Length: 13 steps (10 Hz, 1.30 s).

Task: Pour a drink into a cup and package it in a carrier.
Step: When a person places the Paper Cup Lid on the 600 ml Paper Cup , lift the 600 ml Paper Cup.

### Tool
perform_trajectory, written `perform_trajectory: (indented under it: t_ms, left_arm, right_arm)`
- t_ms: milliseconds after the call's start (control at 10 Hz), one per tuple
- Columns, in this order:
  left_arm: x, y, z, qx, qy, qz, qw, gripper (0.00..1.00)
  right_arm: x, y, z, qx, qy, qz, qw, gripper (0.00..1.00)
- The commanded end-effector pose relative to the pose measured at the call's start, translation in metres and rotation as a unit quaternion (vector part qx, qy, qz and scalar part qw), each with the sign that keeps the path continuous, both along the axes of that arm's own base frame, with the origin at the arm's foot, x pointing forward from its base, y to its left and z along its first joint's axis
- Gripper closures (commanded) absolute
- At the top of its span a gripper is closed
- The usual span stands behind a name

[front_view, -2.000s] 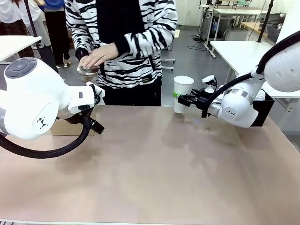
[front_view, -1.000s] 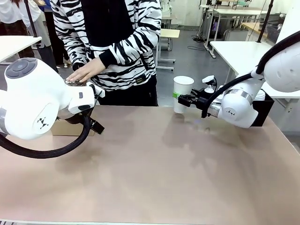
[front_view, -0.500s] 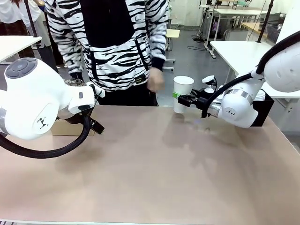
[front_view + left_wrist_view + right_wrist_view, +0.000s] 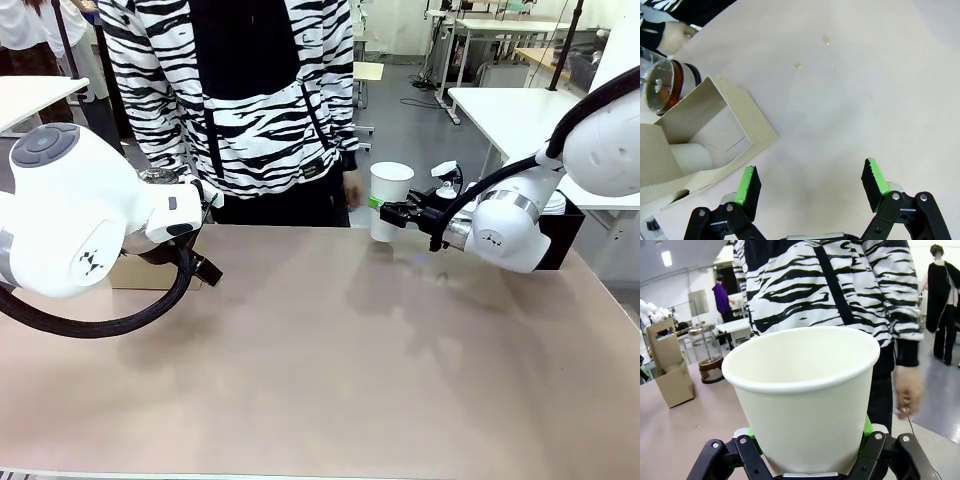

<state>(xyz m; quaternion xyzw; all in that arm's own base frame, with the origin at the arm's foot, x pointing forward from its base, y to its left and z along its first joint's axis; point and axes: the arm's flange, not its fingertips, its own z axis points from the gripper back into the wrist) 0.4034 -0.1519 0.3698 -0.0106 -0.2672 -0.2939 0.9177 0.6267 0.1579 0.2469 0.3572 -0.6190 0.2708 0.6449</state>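
The drink (image 4: 676, 92), a reddish-brown liquid, sits in a clear glass jug (image 4: 660, 85) at the far left of the table (image 4: 330, 380), a wide, matte, pinkish-beige surface with two small drops (image 4: 826, 39) on it. Touching the jug stands the carrier (image 4: 715, 130), brown cardboard, with something white and rounded in one slot. From the front we find both largely hidden behind the bulky white left arm (image 4: 70, 225). The left gripper (image 4: 811, 172) hangs above the tabletop just beside the carrier, its green pads spread wide with nothing between them. At the far edge, in the middle, stands a person (image 4: 240, 100) in a black-and-white striped top, one hand (image 4: 352, 190) hanging just left of the cup (image 4: 390, 200). The cup, white paper and lidless, is upright near the far edge, right of centre, clamped at its lower part by the right gripper (image 4: 380, 204). Farther right is a black box (image 4: 568, 235). Behind lie a grey floor and white tables (image 4: 520, 105).
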Motion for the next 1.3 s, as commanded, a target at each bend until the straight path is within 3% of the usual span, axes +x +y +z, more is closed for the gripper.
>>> perform_trajectory:
  t_ms: [0, 1200]
  left_arm:
    - [-0.0003, 0.0000, 0.0005, -0.001, 0.000, 0.000, 1.000, 0.00]
    - [-0.0003, 0.0000, 0.0005, -0.001, 0.000, 0.000, 1.000, 0.00]
  right_arm:
    - [0.0009, 0.0024, 0.0014, 0.003, 0.002, -0.006, 1.000, 0.20]
    - [0.0009, 0.0024, 0.0014, 0.003, 0.002, -0.006, 1.000, 0.20]
